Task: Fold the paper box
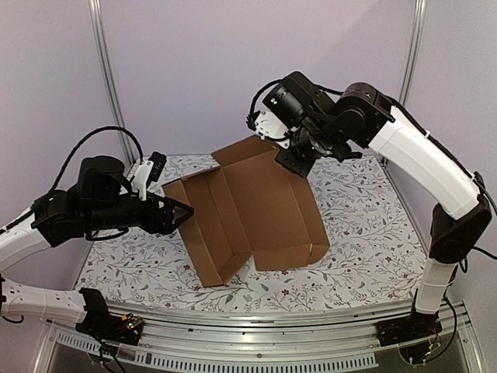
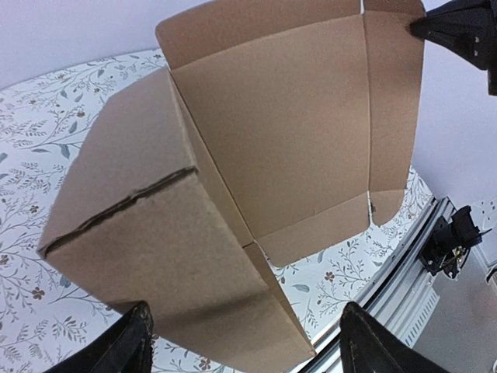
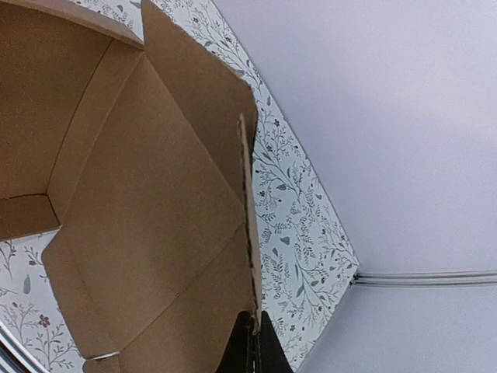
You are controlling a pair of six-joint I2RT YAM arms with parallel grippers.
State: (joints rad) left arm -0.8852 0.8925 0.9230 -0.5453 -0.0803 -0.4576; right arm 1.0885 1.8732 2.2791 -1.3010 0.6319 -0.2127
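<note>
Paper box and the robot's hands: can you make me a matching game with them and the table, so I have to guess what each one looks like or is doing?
Things:
1. paper box
2. left gripper
3. right gripper
4. table

Looks or states:
A. shut, pinching a cardboard edge
B. white with leaves and flowers
C. plain brown, partly folded up
D. open, fingers spread wide

Right pairs: 1-C, 2-D, 3-A, 4-B.

The paper box (image 1: 264, 202) is matt, corrugated brown cardboard on a table cover (image 1: 365, 233) that may be cloth.
</note>
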